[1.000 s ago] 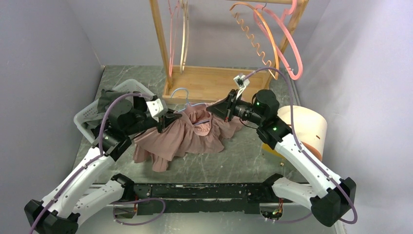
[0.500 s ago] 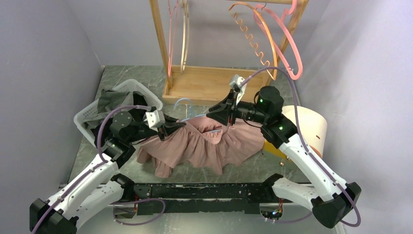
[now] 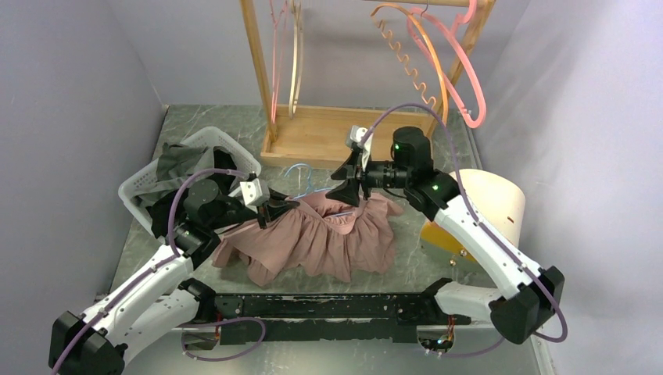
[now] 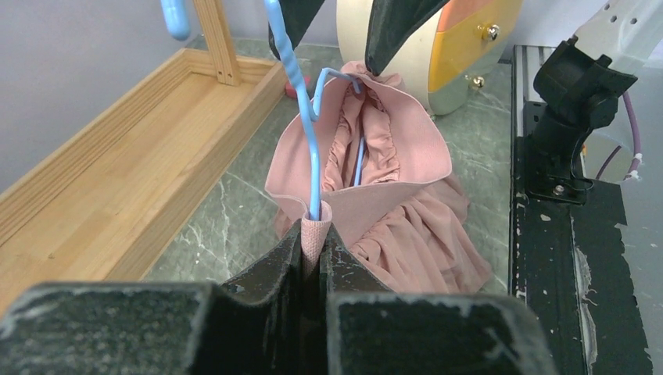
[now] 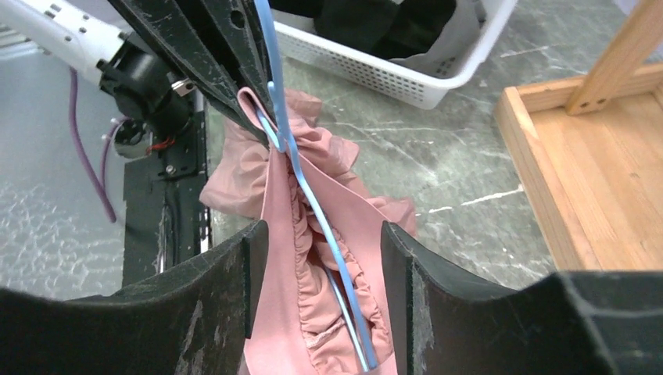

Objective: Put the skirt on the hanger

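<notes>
One soft, likely slippery skirt [image 3: 313, 242]: left gripper [image 4: 315, 233] clamps its waistband [image 4: 375, 199], the soundest hold; right gripper [image 5: 322, 233] stands with jaws apart.

Left wrist view: the hook of the hanger [image 4: 310, 148] is cut off by the top edge. Its lower bar runs inside the waistband of the skirt [image 4: 399, 203], mostly hidden. The near hanger end sinks into the cloth fold at the left gripper [image 4: 314, 238]; whether the hanger itself is pinched, cannot tell.
Right wrist view: the far part of the basket [image 5: 391, 70] is cut off, dark contents indistinct.
Top view: the top of the rack [image 3: 258, 66] is out of frame.
</notes>
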Controlling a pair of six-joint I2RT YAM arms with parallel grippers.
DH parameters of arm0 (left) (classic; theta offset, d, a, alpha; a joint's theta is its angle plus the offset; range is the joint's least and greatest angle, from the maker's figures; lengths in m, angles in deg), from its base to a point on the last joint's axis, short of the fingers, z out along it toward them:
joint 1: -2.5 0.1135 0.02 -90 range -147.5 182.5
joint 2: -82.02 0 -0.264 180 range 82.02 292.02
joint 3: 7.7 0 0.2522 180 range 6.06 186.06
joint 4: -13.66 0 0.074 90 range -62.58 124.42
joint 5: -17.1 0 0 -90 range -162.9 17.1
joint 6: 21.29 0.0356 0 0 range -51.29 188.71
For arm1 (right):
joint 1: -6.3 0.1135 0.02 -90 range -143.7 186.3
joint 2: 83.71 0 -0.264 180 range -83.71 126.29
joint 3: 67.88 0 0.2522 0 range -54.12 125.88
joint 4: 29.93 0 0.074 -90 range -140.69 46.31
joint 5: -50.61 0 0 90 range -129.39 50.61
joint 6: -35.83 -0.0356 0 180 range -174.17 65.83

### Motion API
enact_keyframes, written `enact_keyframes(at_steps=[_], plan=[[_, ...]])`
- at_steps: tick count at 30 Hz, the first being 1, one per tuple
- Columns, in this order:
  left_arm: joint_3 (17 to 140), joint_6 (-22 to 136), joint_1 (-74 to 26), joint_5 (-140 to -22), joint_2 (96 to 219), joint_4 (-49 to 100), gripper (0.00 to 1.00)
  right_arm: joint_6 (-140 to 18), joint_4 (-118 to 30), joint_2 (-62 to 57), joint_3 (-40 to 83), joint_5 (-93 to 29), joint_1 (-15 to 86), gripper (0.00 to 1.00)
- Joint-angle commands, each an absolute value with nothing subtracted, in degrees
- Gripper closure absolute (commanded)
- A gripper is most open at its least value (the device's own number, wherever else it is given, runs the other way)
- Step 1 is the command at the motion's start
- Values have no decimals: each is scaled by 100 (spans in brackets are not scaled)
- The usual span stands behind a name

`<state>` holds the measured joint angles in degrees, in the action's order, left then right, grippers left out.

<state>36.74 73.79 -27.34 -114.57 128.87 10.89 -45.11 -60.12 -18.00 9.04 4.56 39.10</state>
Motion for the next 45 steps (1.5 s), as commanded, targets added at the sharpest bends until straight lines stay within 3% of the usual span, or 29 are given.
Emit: enact_keyframes(at_steps=[1,9,15,17,21,22,27,38,40,43,45], plan=[[3976,7738,-2755,-11658,12887,1242,93,-3595,-6478,-1371,1417,1377,3944,41],[4138,7978,-2755,-11874,12656,1658,93,-2742,-7222,-501,2120,1972,3978,38],[4245,7987,-2755,-11841,12513,1799,93,-2167,-7925,-368,2300,2306,4051,51],[4228,7923,-2755,-11817,12448,1721,93,-2253,-7820,-442,2243,2213,4101,62],[4209,7843,-2755,-11687,12311,1745,93,-2422,-7739,-584,2247,2153,4148,96],[4214,7834,-2755,-11628,12272,1791,93,-2470,-7710,-681,2239,2103,4150,100],[4446,7993,-2753,-11013,11977,2681,75,-2807,-7401,-1359,2007,1670,4147,100],[4929,8487,-2745,-10074,11678,4247,88,-3215,-7514,-2457,2053,728,4142,100],[4958,8431,-2742,-9914,11649,4221,77,-3403,-7396,-2545,2026,631,4138,100],[5010,8055,-2744,-9728,11651,3864,45,-3736,-7201,-2632,1979,426,4142,100],[5151,7868,-2747,-9663,11679,3655,34,-4018,-7073,-2662,1899,87,4138,100]])
